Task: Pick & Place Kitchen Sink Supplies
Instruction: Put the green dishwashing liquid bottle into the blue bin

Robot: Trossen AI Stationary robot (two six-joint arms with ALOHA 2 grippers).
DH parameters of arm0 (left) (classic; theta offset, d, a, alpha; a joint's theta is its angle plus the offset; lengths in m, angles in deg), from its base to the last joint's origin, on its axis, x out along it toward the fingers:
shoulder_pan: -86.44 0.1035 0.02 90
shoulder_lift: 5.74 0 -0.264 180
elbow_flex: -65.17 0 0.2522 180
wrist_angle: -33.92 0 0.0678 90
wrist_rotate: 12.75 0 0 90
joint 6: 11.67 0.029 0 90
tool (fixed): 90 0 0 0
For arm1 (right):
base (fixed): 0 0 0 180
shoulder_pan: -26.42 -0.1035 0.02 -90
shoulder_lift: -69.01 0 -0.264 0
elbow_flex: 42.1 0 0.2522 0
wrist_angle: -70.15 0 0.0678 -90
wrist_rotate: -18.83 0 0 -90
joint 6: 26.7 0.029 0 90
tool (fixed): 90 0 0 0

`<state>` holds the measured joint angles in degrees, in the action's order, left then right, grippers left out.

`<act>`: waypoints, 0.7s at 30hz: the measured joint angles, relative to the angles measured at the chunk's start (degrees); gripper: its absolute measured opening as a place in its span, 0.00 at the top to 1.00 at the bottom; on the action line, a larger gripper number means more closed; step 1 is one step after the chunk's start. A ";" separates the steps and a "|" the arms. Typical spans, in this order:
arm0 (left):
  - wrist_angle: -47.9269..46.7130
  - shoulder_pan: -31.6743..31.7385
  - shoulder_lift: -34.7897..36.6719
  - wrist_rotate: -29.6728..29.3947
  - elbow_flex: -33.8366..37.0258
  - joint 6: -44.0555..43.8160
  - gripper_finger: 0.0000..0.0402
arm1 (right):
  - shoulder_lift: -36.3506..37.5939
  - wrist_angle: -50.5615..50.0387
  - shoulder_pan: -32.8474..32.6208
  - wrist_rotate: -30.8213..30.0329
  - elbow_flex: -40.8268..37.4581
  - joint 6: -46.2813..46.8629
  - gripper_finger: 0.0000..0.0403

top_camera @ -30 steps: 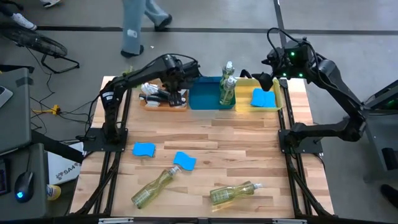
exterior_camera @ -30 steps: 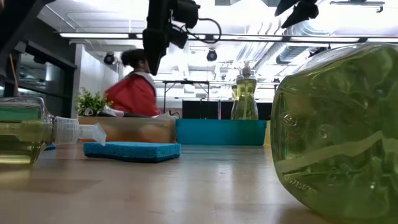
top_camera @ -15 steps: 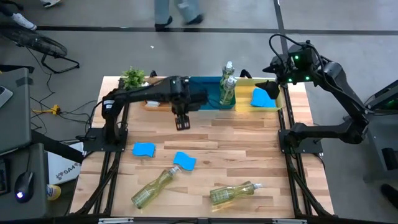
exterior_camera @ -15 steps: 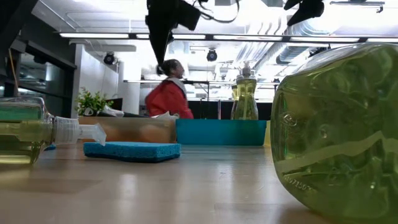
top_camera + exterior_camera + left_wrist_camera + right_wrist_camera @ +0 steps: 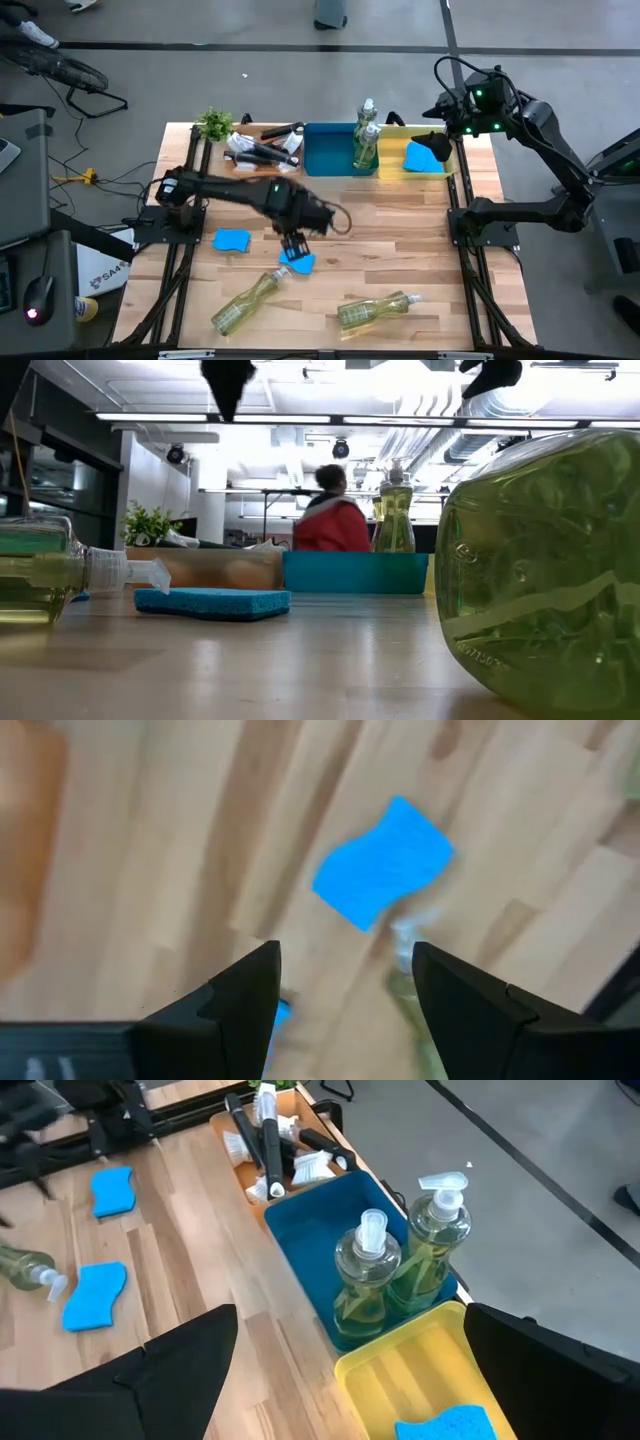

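Fallen bottle (image 5: 249, 298), cap toward sponge (image 5: 298, 261)

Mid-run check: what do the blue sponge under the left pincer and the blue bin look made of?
The sponge looks like soft matte foam: flat blue, wavy cut edges, no shine. The blue bin looks like rigid smooth plastic, with thin straight walls and a slight sheen. The left pincer hovers open above the sponge.

Grey floor (image 5: 120, 80), bright ceiling lights (image 5: 400, 380)
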<state>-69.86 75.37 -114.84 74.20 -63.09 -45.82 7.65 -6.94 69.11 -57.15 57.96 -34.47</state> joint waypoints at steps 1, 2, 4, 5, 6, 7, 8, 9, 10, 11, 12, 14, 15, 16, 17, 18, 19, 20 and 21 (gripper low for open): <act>0.00 -1.21 0.00 -0.03 0.00 -2.31 0.45 | 0.00 -0.12 0.00 0.00 0.00 -0.01 0.04; 0.00 -2.45 0.00 -0.20 0.00 -4.60 0.45 | 0.00 -0.36 0.00 -0.04 0.00 0.00 0.04; 0.00 -4.70 0.00 -0.69 0.02 -8.84 0.43 | 0.00 -0.81 0.00 -0.23 0.00 0.00 0.04; 0.00 -5.77 0.00 -1.42 0.02 -10.73 0.42 | 0.00 -0.85 0.00 -0.55 0.00 0.01 0.04; 0.04 -6.79 0.00 -2.27 0.16 -12.24 0.39 | 0.00 -0.85 0.00 -0.87 0.00 0.11 0.04; 0.04 -7.68 0.00 -2.96 0.52 -13.88 0.36 | 0.00 -0.85 0.00 -1.11 0.00 0.27 0.04; 0.03 -8.50 0.00 -3.28 1.10 -15.75 0.33 | 0.00 -0.85 0.00 -1.46 0.00 0.55 0.04; 0.01 -9.24 0.00 -3.13 1.86 -18.04 0.29 | 0.00 -0.82 0.02 -1.75 0.00 0.99 0.04; 0.04 -9.98 0.00 -2.74 2.65 -20.51 0.25 | 0.00 -0.83 0.00 -1.99 0.00 1.29 0.04; -0.01 -10.75 0.00 -1.65 3.37 -22.78 0.21 | 0.00 -0.87 0.00 -2.05 0.00 1.39 0.04; 0.02 -11.55 0.00 -0.52 4.13 -24.54 0.17 | 0.00 -0.95 0.01 -2.05 0.00 1.40 0.04; 0.02 -13.40 0.00 1.19 5.92 -27.23 0.11 | 0.00 -1.34 0.00 -2.05 0.00 1.74 0.04; 0.04 -14.38 0.00 1.93 6.94 -28.61 0.09 | 0.00 -1.53 0.00 -2.05 0.00 2.17 0.04; 0.04 -15.32 -0.02 2.46 8.00 -29.99 0.07 | 0.00 -1.60 0.00 -2.05 0.00 2.69 0.04; 0.25 -16.06 -0.02 3.03 8.96 -31.44 0.06 | 0.00 -1.60 0.00 -2.05 0.00 3.07 0.04; 0.74 -16.82 -0.02 3.87 9.94 -32.84 0.05 | 0.00 -1.60 0.02 -2.01 0.00 3.34 0.04; 1.38 -17.49 -0.02 4.34 10.73 -34.15 0.05 | 0.00 -1.61 0.00 -1.95 0.00 3.78 0.04; 2.15 -18.22 -0.02 4.35 11.36 -35.29 0.05 | 0.00 -1.67 0.00 -1.92 0.00 4.17 0.04; 3.10 -18.93 -0.02 4.40 11.82 -36.20 0.05 | 0.00 -1.83 0.00 -1.92 0.00 4.31 0.04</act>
<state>-66.76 56.44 -114.86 78.60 -51.26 -82.02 7.65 -8.77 69.11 -59.07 57.96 -30.16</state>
